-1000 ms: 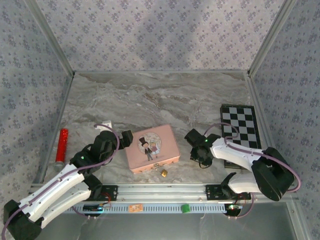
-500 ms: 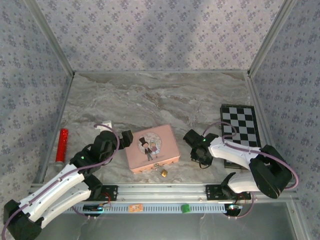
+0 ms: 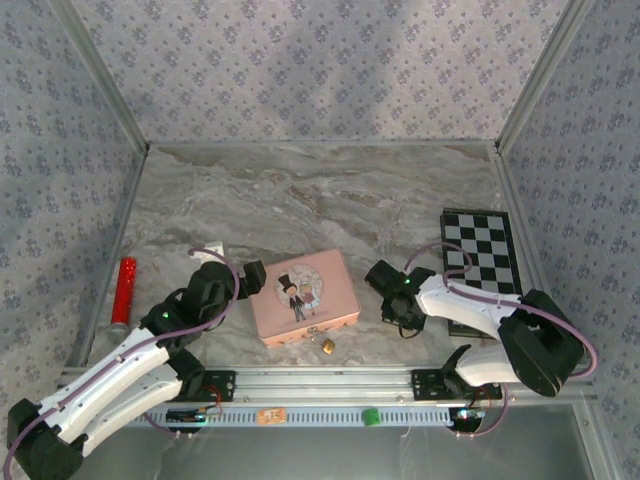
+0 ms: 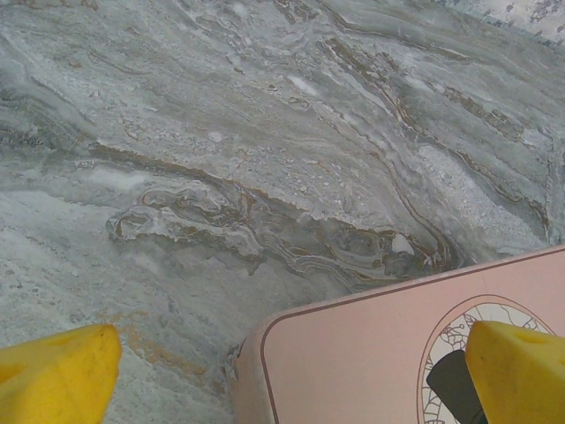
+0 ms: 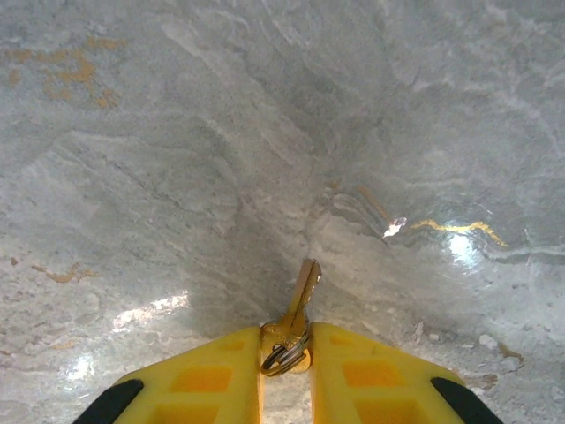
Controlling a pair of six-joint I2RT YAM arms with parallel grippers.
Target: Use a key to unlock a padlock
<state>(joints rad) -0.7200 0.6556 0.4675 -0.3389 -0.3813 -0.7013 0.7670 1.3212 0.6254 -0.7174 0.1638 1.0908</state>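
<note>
A tiny brass padlock [image 3: 327, 346] with a thin silver shackle hangs at the near edge of the pink tin box [image 3: 304, 295]. My right gripper [image 5: 287, 346] is shut on a small brass key [image 5: 300, 296] by its head and ring, blade pointing forward over the marble; in the top view this gripper [image 3: 408, 322] sits right of the tin. My left gripper [image 3: 248, 277] stands open at the tin's left end, its yellow fingertips [image 4: 57, 371] on either side of the tin's corner [image 4: 371, 353].
A red cylinder [image 3: 124, 290] lies at the left wall. A chessboard [image 3: 482, 260] lies at the right, partly under the right arm. Open marble floor [image 3: 320, 200] stretches behind the tin; patterned walls close in on three sides.
The right gripper with the key has shifted slightly left toward the tin. The left arm, tin and padlock have not moved.
</note>
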